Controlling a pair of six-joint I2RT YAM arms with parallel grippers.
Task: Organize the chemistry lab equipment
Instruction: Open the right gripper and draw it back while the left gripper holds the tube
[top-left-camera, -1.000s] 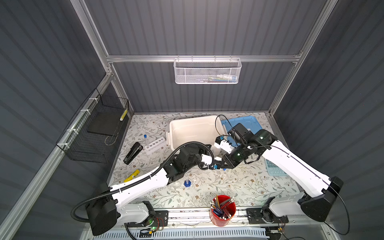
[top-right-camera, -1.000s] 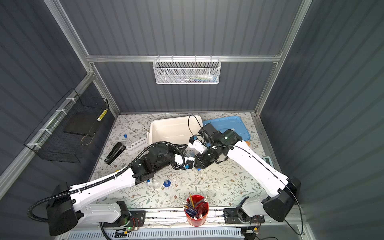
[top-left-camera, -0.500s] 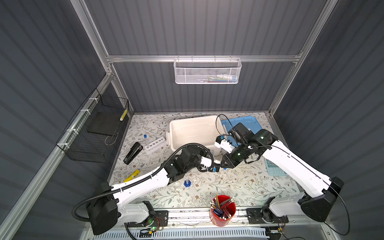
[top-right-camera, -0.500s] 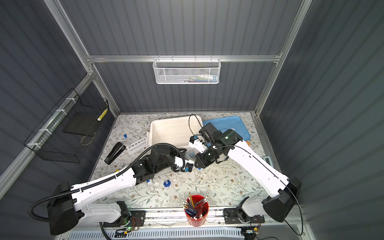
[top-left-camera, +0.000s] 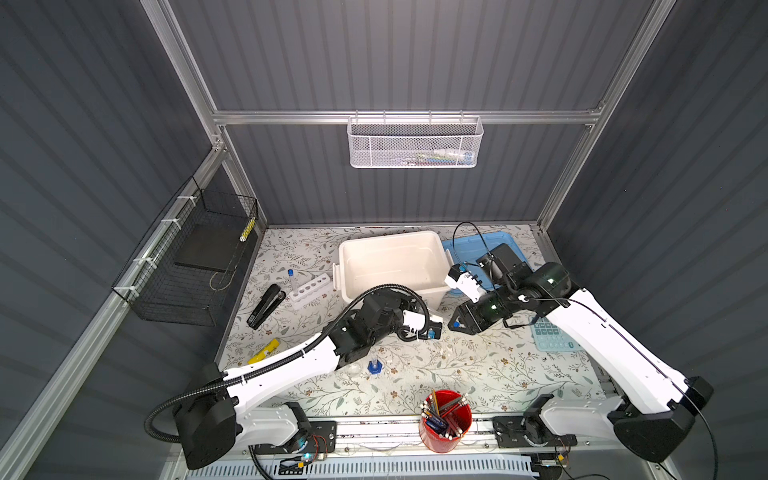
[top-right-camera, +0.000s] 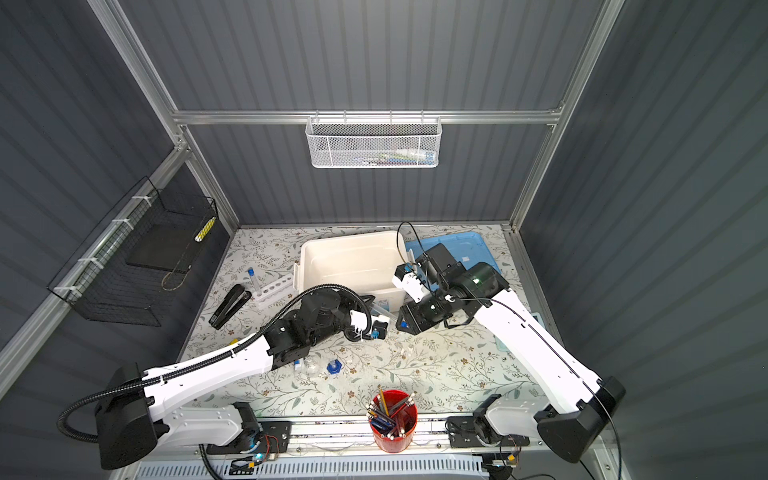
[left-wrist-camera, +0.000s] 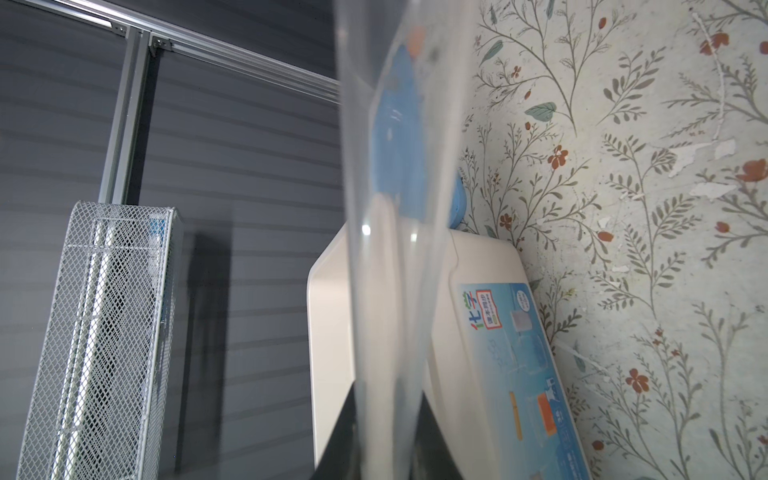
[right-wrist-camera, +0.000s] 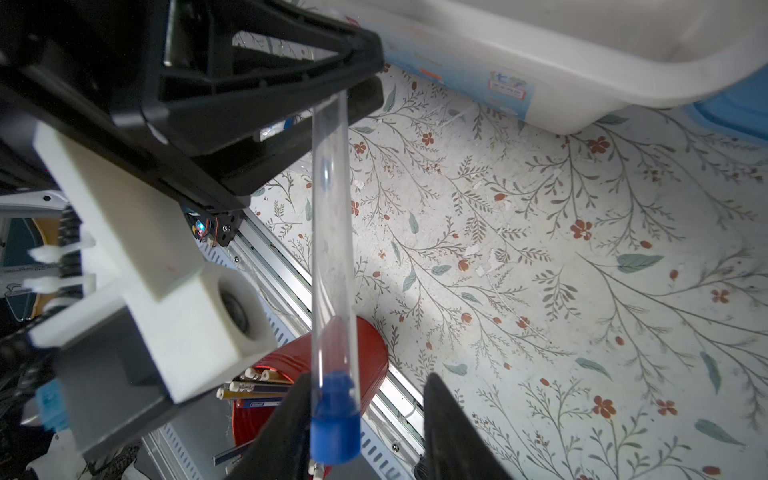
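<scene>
Meeting over the middle of the floral tabletop (top-left-camera: 478, 374), just on the near side of the white bin (top-left-camera: 390, 266), the two arms face each other. The left hand (right-wrist-camera: 365, 79) is clamped on a long clear tube (right-wrist-camera: 330, 249), holding it above the tabletop by the end away from its blue cap (right-wrist-camera: 334, 432). The right hand (right-wrist-camera: 368, 386) stands open around that cap, one finger (right-wrist-camera: 291, 415) right against it and the other well apart. Left of the bin, a white rack (top-left-camera: 309, 291) holds another capped tube (top-left-camera: 292, 279).
</scene>
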